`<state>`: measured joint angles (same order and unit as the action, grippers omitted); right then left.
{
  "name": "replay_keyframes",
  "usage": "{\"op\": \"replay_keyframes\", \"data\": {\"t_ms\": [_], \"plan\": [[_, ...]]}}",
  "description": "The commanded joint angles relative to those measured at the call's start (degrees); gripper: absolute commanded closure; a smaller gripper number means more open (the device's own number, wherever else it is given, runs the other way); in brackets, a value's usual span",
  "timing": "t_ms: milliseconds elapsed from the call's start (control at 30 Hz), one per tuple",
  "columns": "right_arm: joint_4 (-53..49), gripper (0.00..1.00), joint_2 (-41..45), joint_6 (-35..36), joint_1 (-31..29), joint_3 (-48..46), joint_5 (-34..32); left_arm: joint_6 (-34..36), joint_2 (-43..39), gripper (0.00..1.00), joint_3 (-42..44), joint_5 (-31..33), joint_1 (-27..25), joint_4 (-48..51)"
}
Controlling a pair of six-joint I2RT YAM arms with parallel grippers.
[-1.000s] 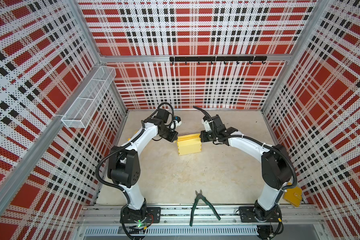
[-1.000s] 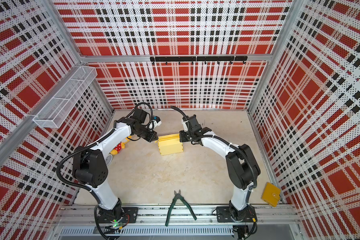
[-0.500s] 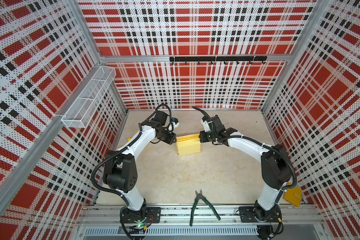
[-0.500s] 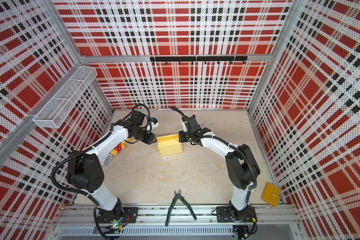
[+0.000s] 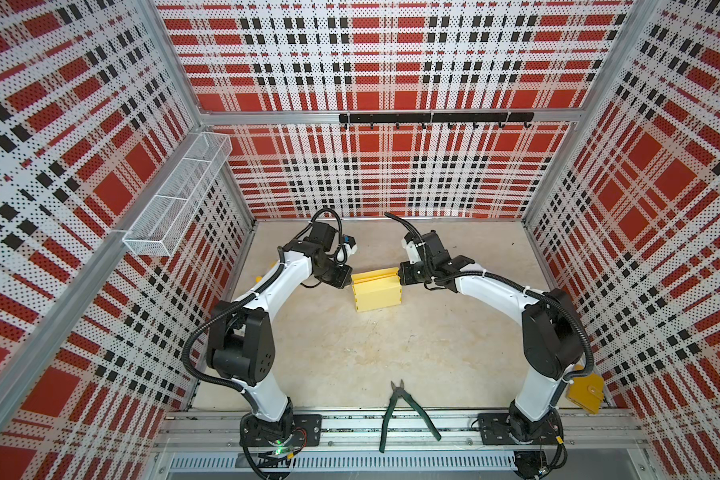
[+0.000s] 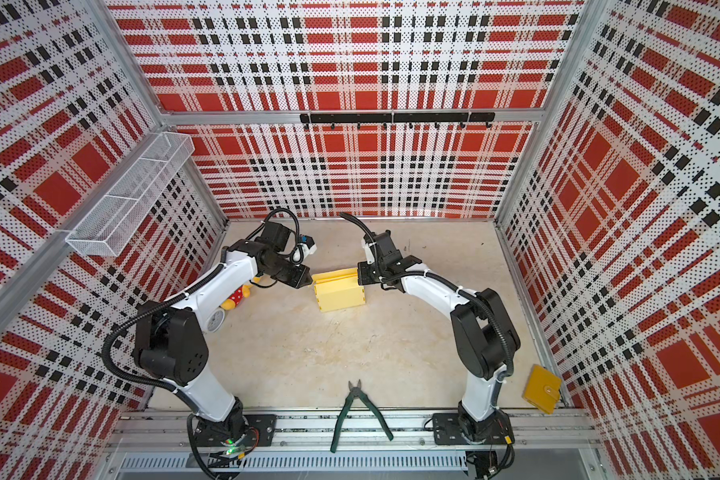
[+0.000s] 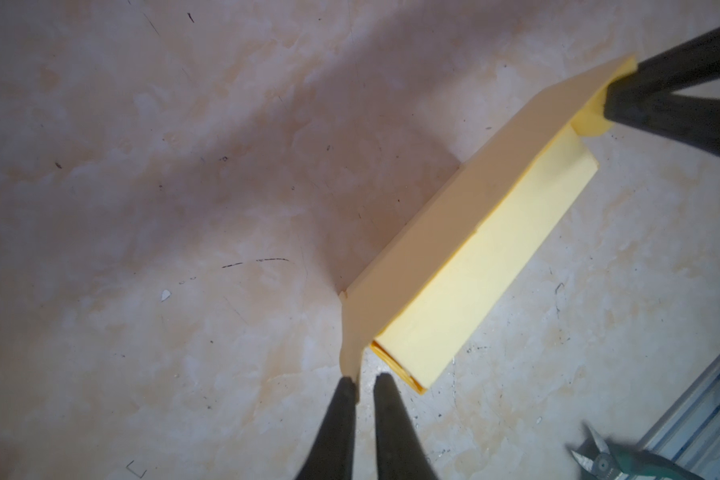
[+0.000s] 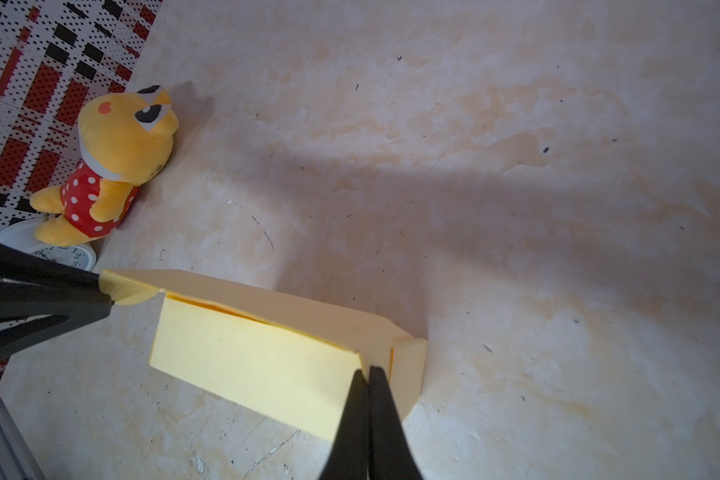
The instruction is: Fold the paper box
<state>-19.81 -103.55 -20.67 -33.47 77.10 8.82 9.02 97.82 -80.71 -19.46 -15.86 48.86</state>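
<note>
Plaid perforated walls (image 5: 391, 62) close in three sides of a beige table (image 5: 350, 353). Two white and black arms rise from the near rail and bend in toward each other at the back half of the table. A wire basket (image 5: 175, 199) hangs on the left wall, and a black hook rail (image 5: 433, 117) runs across the back wall.

The box (image 5: 377, 293) (image 6: 341, 293) lies on the table a little behind its middle, between the two grippers. It is partly folded: the long body is closed up, and a long flap runs loose along its far edge, with a small tab at each end (image 7: 466, 266) (image 8: 246, 361).

The left gripper (image 5: 347, 282) (image 7: 364, 380) is at the box's left end. Its fingers are a narrow slit apart, with table showing through the slit, and the end tab touches one fingertip. The right gripper (image 5: 400, 276) (image 8: 366, 372) is at the right end, with its fingers pressed together and pinching the box's edge beside the right tab.

Green-handled cutters (image 5: 404, 409) lie at the near edge, partly on the rail. A yellow plush (image 6: 238, 297) (image 8: 113, 166) in a red spotted dress lies by the left wall, with a white clock (image 6: 215, 322) just beside it. A mustard wallet (image 6: 542, 388) sits in the near right corner
</note>
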Motion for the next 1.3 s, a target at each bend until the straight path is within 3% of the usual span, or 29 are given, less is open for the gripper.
{"op": "replay_keyframes", "data": {"t_ms": [0, 100, 367, 733, 1267], "plan": [[-5.9, 1.00, -3.4, -1.0, -0.9, -2.7, 0.1, -2.7, -1.5, 0.82, 0.8, -2.2, -0.6, -1.3], [-6.0, 1.00, -3.5, -1.0, -0.8, -2.7, 0.1, -3.2, -1.4, 0.81, 1.1, -2.4, -0.7, -1.2], [-5.7, 1.00, -3.9, -1.2, -1.0, -2.5, 0.2, -8.4, -1.3, 0.92, 2.6, -4.5, -1.0, -3.8], [-5.6, 1.00, -4.4, -1.3, -1.0, -2.5, 0.3, -16.7, -1.4, 0.92, 3.4, -9.9, -0.7, -6.9], [-5.7, 1.00, -4.7, -1.0, -1.1, -2.8, 0.4, -21.7, -0.5, 0.92, 2.1, -17.4, 1.1, -7.9]]}}
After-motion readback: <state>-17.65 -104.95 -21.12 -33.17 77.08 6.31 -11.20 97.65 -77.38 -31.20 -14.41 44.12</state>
